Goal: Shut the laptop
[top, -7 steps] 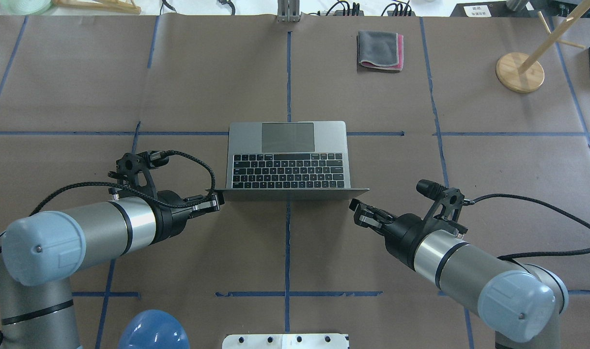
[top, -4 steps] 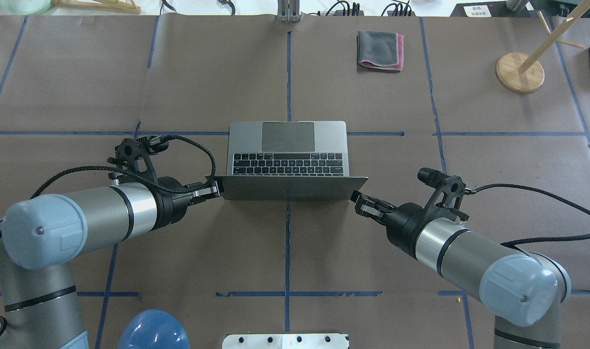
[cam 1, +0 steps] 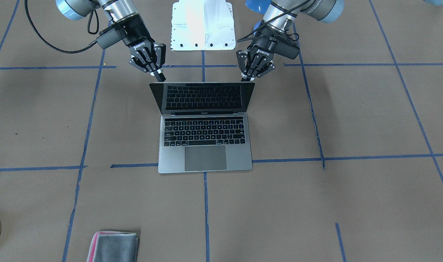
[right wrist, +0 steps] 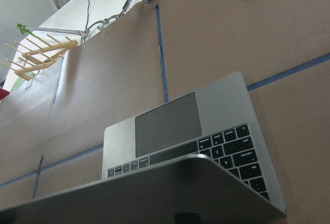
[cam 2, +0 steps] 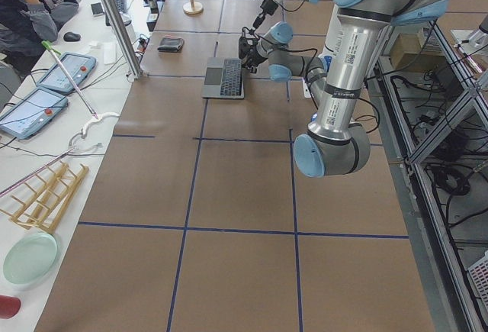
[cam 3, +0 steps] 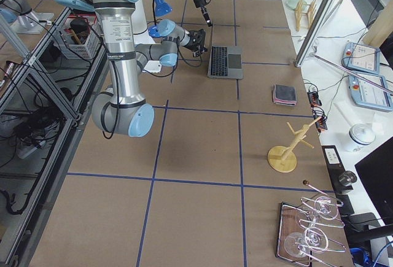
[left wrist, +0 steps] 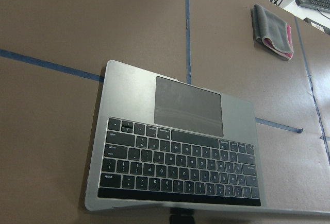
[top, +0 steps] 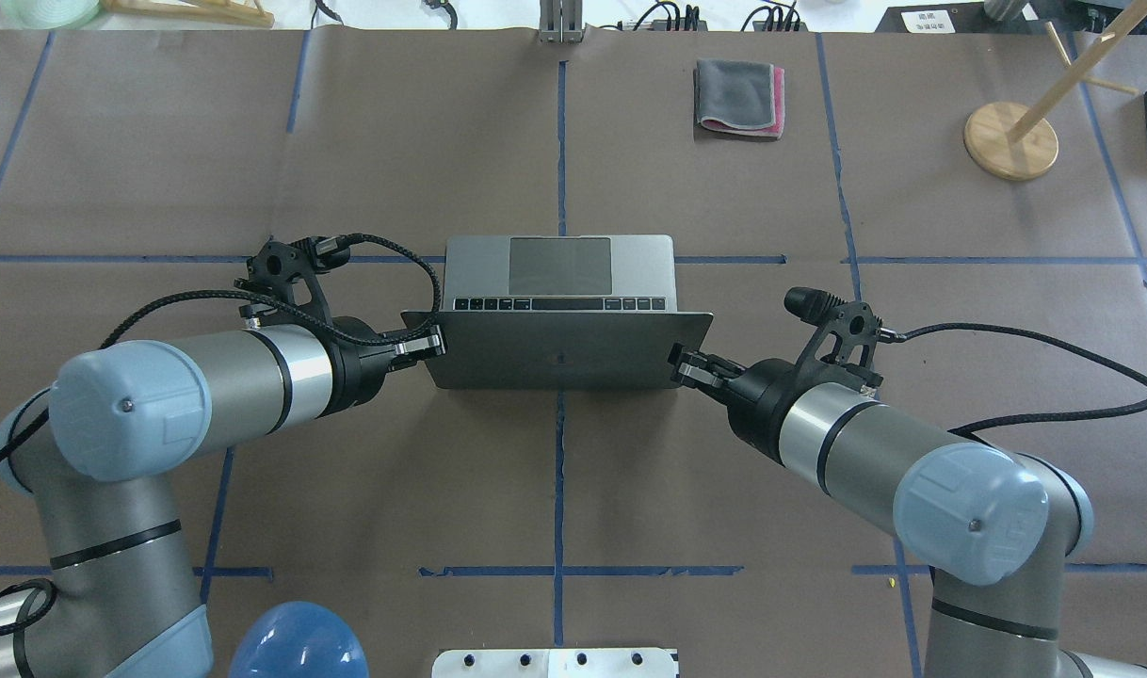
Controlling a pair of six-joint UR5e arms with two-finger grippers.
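The space-grey laptop (top: 559, 268) stands half open in the middle of the table, hinge toward me. Its lid (top: 559, 353) leans forward over the keyboard, so the overhead view shows only the bottom key row and the trackpad. My left gripper (top: 430, 346) is shut, with its tip against the lid's left upper corner. My right gripper (top: 679, 367) is shut, with its tip against the lid's right upper corner. In the front-facing view the black screen (cam 1: 203, 97) faces the camera, with the right gripper (cam 1: 159, 75) and left gripper (cam 1: 246, 76) behind its top corners. The wrist views show the keyboard (left wrist: 180, 167) and the lid's edge (right wrist: 154, 193).
A folded grey cloth with a pink edge (top: 738, 97) lies far back, right of centre. A wooden stand on a round base (top: 1009, 139) is at the far right. A blue dome (top: 296, 642) and a white plate (top: 555, 662) sit at the near edge.
Both grippers have moved forward, away from me, pushing the lid's top corners. The lid has tilted from near upright to leaning over the keyboard, hiding most key rows.
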